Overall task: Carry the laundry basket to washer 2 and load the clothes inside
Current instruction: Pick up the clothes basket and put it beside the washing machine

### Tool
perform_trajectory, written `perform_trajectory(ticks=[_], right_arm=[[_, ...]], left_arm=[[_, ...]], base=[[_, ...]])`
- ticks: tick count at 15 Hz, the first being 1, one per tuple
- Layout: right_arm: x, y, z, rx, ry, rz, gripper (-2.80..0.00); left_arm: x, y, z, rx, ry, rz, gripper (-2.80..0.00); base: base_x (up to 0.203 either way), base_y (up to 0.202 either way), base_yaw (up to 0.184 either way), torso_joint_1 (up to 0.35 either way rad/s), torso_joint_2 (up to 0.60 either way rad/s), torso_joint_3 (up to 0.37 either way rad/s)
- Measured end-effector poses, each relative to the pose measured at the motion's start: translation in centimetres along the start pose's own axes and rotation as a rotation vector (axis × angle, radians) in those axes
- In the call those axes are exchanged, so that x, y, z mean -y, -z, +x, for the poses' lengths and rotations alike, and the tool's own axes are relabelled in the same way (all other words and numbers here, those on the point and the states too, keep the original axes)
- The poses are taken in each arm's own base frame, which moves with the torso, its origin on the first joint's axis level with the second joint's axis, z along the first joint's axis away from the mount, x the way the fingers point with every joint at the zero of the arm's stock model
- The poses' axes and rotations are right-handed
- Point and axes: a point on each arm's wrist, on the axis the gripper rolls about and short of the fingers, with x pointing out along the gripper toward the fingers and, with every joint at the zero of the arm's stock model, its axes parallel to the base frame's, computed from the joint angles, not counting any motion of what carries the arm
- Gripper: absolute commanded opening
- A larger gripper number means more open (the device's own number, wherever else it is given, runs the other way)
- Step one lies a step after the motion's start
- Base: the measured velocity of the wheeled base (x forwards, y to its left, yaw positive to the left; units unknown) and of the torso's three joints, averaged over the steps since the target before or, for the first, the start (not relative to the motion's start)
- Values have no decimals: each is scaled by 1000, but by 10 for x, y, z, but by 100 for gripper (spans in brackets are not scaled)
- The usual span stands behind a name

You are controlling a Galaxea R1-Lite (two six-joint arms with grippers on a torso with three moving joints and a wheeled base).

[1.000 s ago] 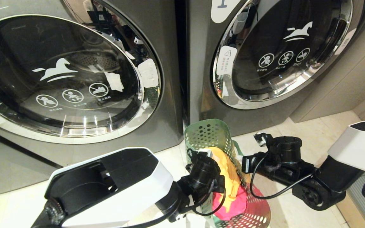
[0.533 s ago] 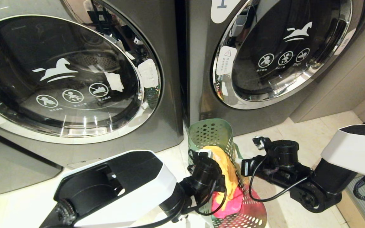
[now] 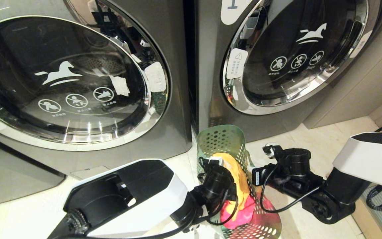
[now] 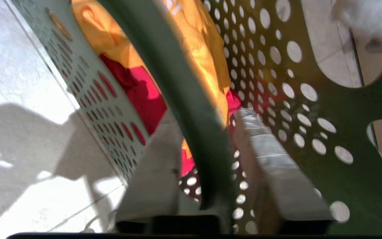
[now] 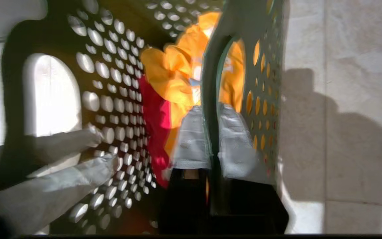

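The laundry basket [image 3: 222, 141] is pale green plastic, its walls dotted with round holes. Inside lie a yellow garment [image 3: 235, 174] and a pink-red garment [image 3: 242, 212]. Both washers [image 3: 78, 83] are dark grey with chrome-rimmed black glass doors bearing white horse marks. The floor [image 3: 323, 136] is cream tile.

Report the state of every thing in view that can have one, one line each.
washer 2: door shut.
washer 1: door shut.
laundry basket: upright, loaded.
clothes: inside the basket, yellow above pink-red.
left gripper: open, fingers astride the basket rim.
right gripper: slightly open, astride the basket's opposite rim.
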Motion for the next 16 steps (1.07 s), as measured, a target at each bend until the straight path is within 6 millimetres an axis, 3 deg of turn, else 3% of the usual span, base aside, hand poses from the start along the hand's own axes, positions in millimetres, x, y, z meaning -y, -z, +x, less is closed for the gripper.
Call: perform_trajectory(ticks=[8,16], right_arm=[[1,1,1,54,31,-5,0],[0,2,-26,28,90,-9,0]], left_arm=[[2,-5,0,38,-67,0,0],[1,-21,-36,53,-108,2,0]], base=[[0,0,0,0,0,0],[0,0,0,0,0,0]])
